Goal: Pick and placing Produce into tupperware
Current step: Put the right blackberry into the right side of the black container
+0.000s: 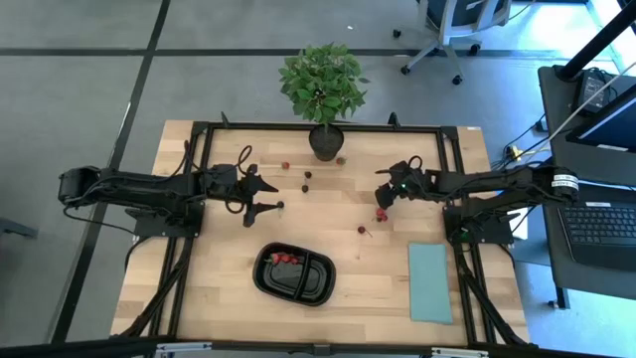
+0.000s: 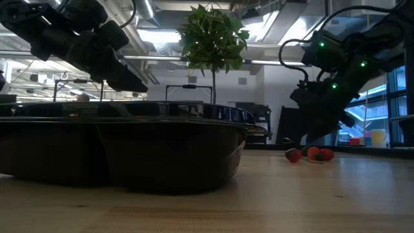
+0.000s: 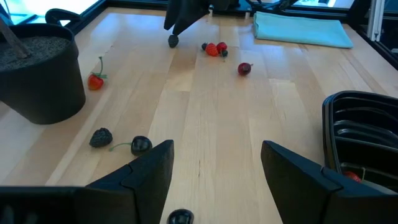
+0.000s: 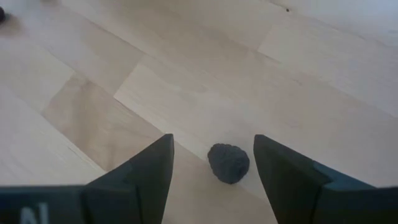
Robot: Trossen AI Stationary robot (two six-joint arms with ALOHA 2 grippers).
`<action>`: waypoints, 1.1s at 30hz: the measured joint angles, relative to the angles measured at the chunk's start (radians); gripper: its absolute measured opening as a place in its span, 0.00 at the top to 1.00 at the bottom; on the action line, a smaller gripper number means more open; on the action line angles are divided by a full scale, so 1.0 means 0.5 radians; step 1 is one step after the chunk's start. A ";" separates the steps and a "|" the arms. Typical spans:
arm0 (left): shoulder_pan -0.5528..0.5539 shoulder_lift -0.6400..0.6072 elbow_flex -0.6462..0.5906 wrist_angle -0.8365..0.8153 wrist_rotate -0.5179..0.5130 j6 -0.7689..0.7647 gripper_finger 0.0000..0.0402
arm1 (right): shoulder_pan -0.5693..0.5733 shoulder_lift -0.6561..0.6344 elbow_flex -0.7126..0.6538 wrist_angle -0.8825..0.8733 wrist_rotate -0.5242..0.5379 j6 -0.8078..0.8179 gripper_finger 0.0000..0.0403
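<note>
Now | right claw (image 4: 211, 165) part open, empty, over dark berry (image 4: 228, 163) (not touching) | left claw (image 3: 216, 163) open, empty

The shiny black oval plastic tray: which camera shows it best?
The high view: it looks straight down on the whole glossy black oval plastic tray, both compartments, with small red fruit pieces in one. The low view shows only its side wall, the left wrist view one ribbed end, the right wrist view none.
</note>
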 joint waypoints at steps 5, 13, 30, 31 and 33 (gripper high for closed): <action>0.000 0.000 0.000 0.000 0.000 0.001 0.41 | 0.000 0.000 -0.056 0.022 -0.001 -0.002 0.45; 0.000 0.000 0.000 0.000 -0.002 0.001 0.41 | 0.000 0.001 -0.164 0.217 -0.001 -0.002 0.45; -0.002 0.000 0.000 0.000 -0.003 -0.001 0.41 | 0.001 0.169 -0.185 0.346 0.000 -0.070 0.45; -0.002 0.000 0.000 0.000 -0.002 -0.001 0.41 | 0.001 0.207 -0.184 0.370 0.009 -0.087 0.45; -0.002 0.000 0.000 0.000 -0.003 -0.002 0.41 | 0.002 0.268 -0.180 0.416 0.032 -0.099 0.45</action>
